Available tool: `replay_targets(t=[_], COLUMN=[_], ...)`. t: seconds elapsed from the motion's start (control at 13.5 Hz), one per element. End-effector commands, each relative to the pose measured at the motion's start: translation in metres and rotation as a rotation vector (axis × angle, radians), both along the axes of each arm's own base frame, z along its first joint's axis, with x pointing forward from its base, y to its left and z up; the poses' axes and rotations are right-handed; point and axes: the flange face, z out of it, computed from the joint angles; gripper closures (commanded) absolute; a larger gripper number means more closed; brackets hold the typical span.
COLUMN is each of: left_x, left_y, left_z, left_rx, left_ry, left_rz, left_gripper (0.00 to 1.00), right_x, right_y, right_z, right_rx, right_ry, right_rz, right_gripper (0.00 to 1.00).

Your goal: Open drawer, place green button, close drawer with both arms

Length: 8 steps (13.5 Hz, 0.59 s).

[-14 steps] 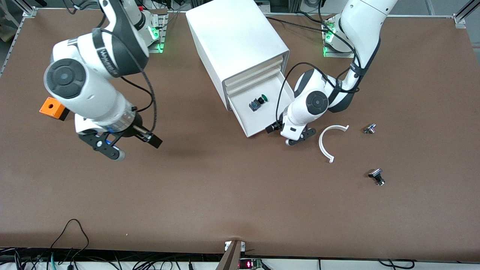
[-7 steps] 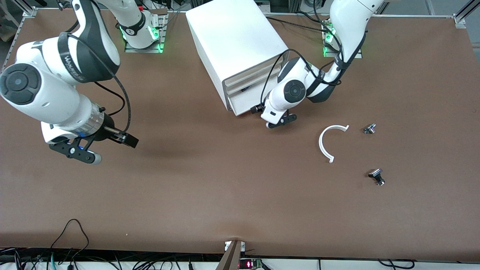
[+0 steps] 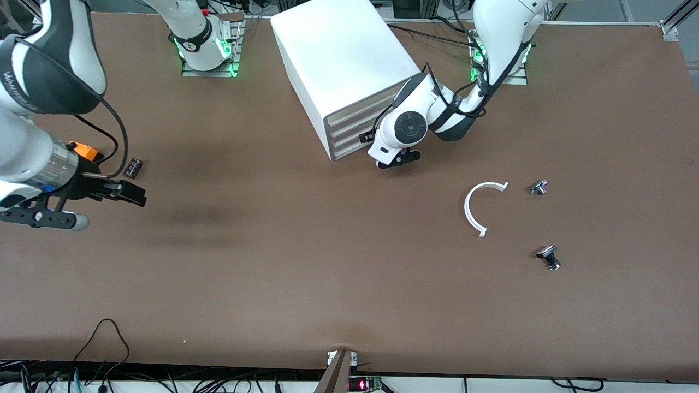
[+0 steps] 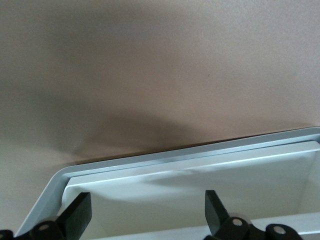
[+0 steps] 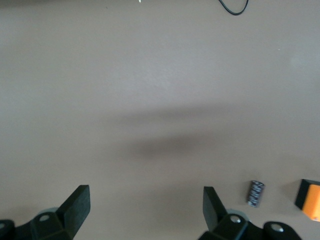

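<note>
The light, stiff plastic drawer [image 3: 349,146] sits shut in the cabinet [image 3: 341,65], best pushed on its flat front by the spread-fingered left gripper [image 3: 397,159] against it, while the right gripper [image 3: 71,210], parted and empty, is moving.

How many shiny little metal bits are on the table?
2, both toward the left arm's end: one metal bit beside the white curved piece, the other metal bit nearer the camera. More may be hidden.
</note>
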Motion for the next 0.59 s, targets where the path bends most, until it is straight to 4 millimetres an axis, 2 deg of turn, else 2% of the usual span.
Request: replay_targets(t=[0.0, 0.07, 0.15, 0.22, 0.37, 0.52], left_x=[0.038, 0.069, 0.095, 0.107, 0.133, 0.143], left_y=[0.033, 0.058, 0.078, 0.09, 0.135, 0.177], left_z=[0.027, 0.037, 0.054, 0.069, 0.1, 0.139], left_rx=[-0.011, -0.02, -0.051, -0.068, -0.047, -0.007], left_ry=[-0.042, -0.082, -0.136, -0.175, -0.274, -0.344], left_rz=[0.074, 0.113, 0.104, 0.085, 0.051, -0.12], left_gripper=[0.0, 0.0, 0.0, 0.0, 0.0, 0.0], right_x=[-0.02, -0.02, -0.02, -0.021, -0.022, -0.027], right_y=[-0.027, -0.045, -0.052, -0.064, -0.068, -0.083], right_z=[0.017, 0.028, 0.03, 0.031, 0.031, 0.034], right_rx=[-0.007, -0.005, -0.004, -0.003, 0.0, -0.001], right_ry=[0.087, 0.091, 0.091, 0.091, 0.098, 0.117], right_rz=[0.001, 0.025, 0.098, 0.123, 0.115, 0.08], right_gripper=[0.0, 0.0, 0.0, 0.0, 0.0, 0.0])
